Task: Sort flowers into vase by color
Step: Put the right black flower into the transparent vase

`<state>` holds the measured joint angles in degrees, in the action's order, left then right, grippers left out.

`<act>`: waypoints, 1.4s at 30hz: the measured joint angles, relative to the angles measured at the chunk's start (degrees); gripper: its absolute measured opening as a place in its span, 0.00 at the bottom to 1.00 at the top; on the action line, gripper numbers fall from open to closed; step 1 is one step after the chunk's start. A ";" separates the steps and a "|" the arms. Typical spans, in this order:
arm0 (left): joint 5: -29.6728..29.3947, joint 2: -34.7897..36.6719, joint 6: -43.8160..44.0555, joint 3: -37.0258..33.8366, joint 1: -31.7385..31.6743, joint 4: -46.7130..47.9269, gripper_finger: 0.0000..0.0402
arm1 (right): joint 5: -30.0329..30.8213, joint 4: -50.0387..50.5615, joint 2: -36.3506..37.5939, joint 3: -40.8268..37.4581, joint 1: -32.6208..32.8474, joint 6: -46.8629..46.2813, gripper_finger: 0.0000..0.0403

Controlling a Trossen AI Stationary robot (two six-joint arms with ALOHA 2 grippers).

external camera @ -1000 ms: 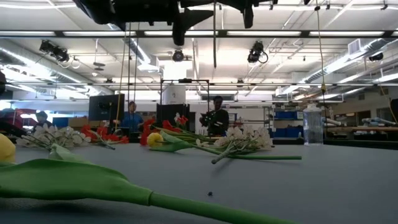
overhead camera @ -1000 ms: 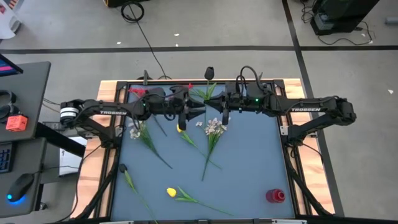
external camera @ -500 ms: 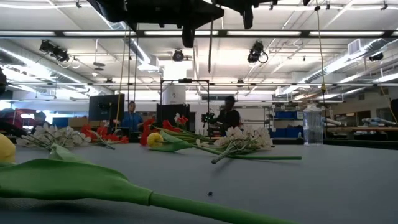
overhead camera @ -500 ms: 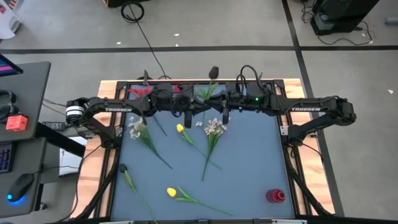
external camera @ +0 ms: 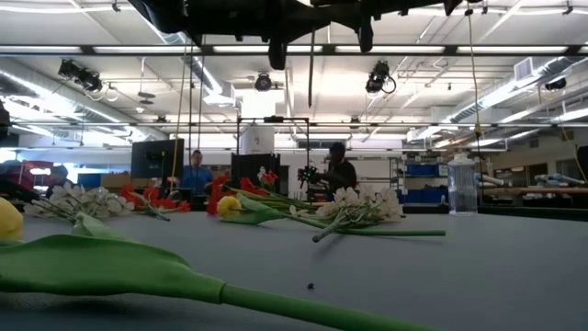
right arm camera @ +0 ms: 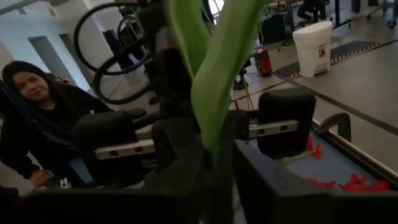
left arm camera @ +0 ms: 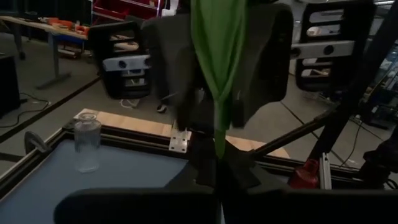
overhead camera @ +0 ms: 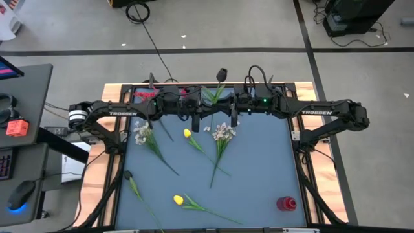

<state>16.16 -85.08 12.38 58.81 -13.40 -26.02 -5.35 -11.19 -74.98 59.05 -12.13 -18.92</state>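
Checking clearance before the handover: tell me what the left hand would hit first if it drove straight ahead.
Probably the right hand: the two face each other above the table's far edge, with only the green-leaved tulip stem between them. The gap between them is hard to judge.

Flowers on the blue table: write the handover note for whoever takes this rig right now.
Left gripper and right gripper meet above the blue mat's far edge with a green-stemmed, dark-headed flower between them; whose grip holds it is unclear.
Lying on the mat: two whitish sprays, two yellow tulips, a dark-headed stem, red blossoms in the far-left corner.
Done: nothing shows in a vase.
Left: all sorting.
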 joint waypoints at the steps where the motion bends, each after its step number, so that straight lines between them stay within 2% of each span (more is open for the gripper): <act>1: -0.29 0.00 0.15 0.00 -0.01 0.12 0.01 | -0.63 0.08 0.00 0.00 -0.24 0.00 0.14; 2: -0.98 -0.01 0.49 0.00 0.01 0.32 0.02 | -1.23 0.20 0.00 0.00 -0.51 0.10 0.09; 4: -2.27 -0.04 1.40 0.00 0.06 0.62 0.04 | -1.88 0.63 0.00 0.00 -0.89 0.96 0.04; 8: -4.66 -0.04 2.41 0.00 0.03 1.94 0.16 | 1.54 2.22 0.32 0.00 -1.71 1.48 0.03; 10: -5.05 -0.04 2.61 0.02 -0.01 4.54 0.23 | 5.08 4.32 1.00 0.00 -2.18 2.34 0.02; 12: -5.07 0.00 3.45 0.02 -0.06 8.18 0.31 | 9.96 7.49 2.17 0.00 -2.78 2.87 0.02; 16: -4.05 2.14 5.82 -0.01 -0.02 16.28 0.42 | 23.88 15.41 5.78 0.00 -4.52 4.26 0.01; 19: -4.75 4.88 4.93 -0.02 0.62 19.99 0.44 | 34.36 22.91 9.17 0.00 -5.99 3.76 0.01; 22: -8.36 8.48 3.30 -0.02 1.22 23.14 0.45 | 44.91 28.84 12.57 0.00 -8.07 3.57 0.00; 24: -11.29 10.81 2.51 -0.02 1.23 25.84 0.45 | 49.26 31.48 14.87 0.00 -9.68 3.56 0.00; 27: -15.48 14.58 1.11 -1.11 1.13 29.99 0.45 | 51.89 33.46 18.08 0.00 -11.96 3.84 0.00; 31: -18.34 19.97 2.99 -6.84 1.11 29.92 0.45 | 55.60 35.15 21.12 0.02 -15.20 6.53 0.00; 36: -20.95 25.22 7.81 -14.21 1.31 28.94 0.45 | 56.28 35.05 21.80 -1.75 -19.31 8.17 0.00; 42: -22.55 28.29 9.29 -16.20 2.94 29.15 0.42 | 56.24 31.83 21.77 -5.58 -22.80 8.61 0.00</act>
<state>-6.39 -56.79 21.67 42.61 -10.46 3.14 50.88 20.64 -53.21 53.47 -34.93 -10.31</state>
